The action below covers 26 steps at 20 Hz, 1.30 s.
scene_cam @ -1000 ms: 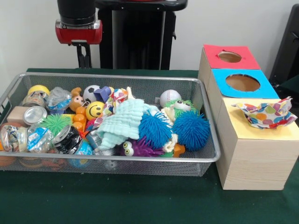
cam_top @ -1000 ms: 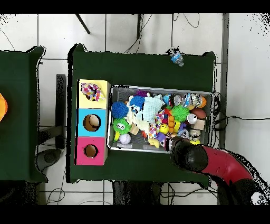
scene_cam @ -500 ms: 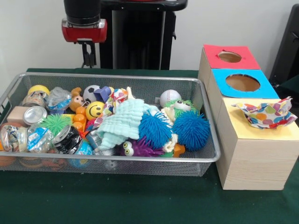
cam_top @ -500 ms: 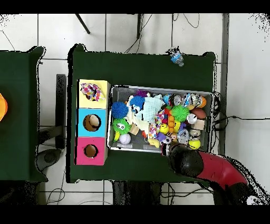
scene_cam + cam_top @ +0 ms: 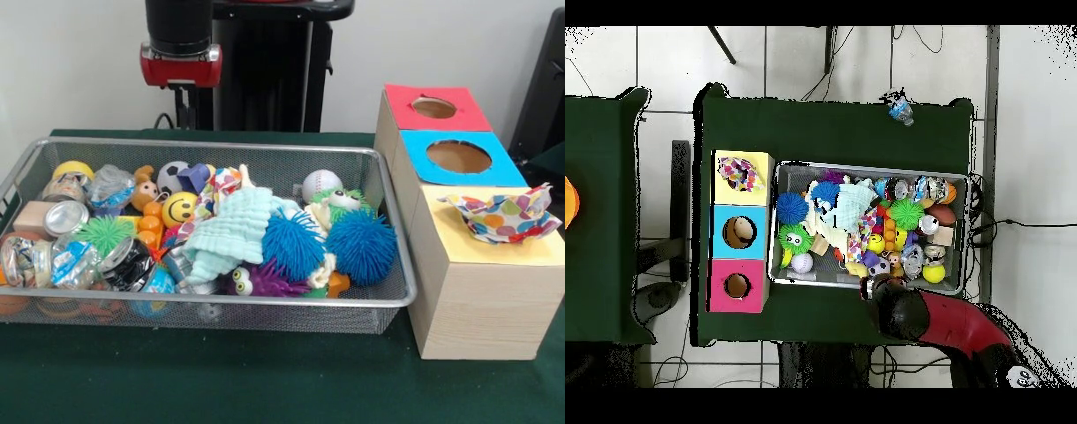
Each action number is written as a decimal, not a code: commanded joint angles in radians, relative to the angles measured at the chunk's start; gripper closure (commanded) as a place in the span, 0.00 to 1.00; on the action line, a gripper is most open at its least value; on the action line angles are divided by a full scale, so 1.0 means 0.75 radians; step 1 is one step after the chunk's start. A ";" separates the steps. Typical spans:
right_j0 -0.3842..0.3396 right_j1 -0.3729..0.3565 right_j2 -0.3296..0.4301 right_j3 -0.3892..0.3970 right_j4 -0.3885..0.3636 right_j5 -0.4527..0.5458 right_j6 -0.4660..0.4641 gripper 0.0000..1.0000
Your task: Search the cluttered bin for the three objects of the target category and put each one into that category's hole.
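Observation:
The wire-mesh bin [image 5: 221,144] is full of toys and also shows in the overhead view [image 5: 865,167]. One polka-dot cloth [image 5: 505,216] lies crumpled on the yellow surround [image 5: 459,246] of the wooden box and hides the hole; it also shows from overhead [image 5: 738,173]. A second polka-dot cloth [image 5: 218,185] lies in the bin's middle, partly under a mint-green cloth [image 5: 231,231]. A third is not visible. My gripper [image 5: 184,113] hangs behind the bin's far rim, above the table, with nothing in it; from overhead the gripper [image 5: 871,291] is just outside the bin.
Blue spiky balls [image 5: 362,246], a smiley ball [image 5: 179,208], a baseball [image 5: 320,185], cans [image 5: 66,217] and wrapped items crowd the bin. The blue-surround hole [image 5: 458,156] and red-surround hole [image 5: 433,108] lie beyond the yellow one. The black pedestal [image 5: 265,79] stands behind.
The arm has moved along the bin's far side, rightward in the front view, and has drawn slightly back off the bin in the overhead view. Nothing else moved.

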 commanded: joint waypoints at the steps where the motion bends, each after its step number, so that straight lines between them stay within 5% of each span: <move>1: 0.032 0.018 -0.001 -0.126 0.061 0.031 0.211 1.00; 8: 0.039 0.157 0.043 -0.439 0.109 0.221 0.115 1.00; 26: 0.042 0.150 0.046 -0.448 0.098 0.238 0.133 1.00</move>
